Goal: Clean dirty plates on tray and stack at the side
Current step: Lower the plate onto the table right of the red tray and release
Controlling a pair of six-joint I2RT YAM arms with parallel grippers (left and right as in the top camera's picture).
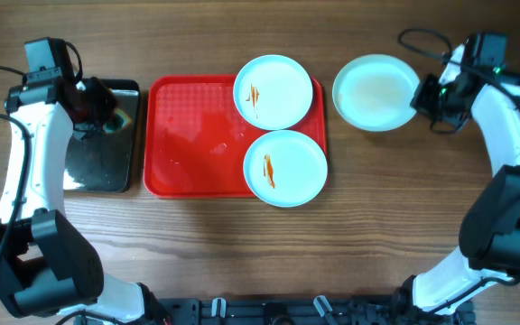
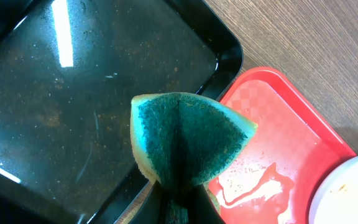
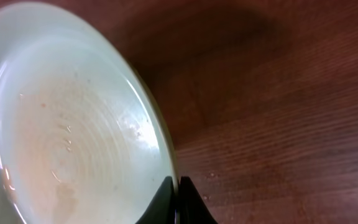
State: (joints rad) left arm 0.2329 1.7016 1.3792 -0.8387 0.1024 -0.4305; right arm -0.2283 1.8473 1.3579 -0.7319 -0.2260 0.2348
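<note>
Plates [image 1: 273, 92]: round, glossy mint-white; two sat smeared on textured red tray [image 1: 192, 135].
Right tool [image 3: 178, 186] pinched third plate's rim [image 3: 157, 118]; left tool [image 2: 178, 208] pinched coarse green sponge [image 2: 188, 137].

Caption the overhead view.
Two smeared plates on red tray; right gripper grips third plate off-tray; left gripper holds sponge over black tray.
</note>
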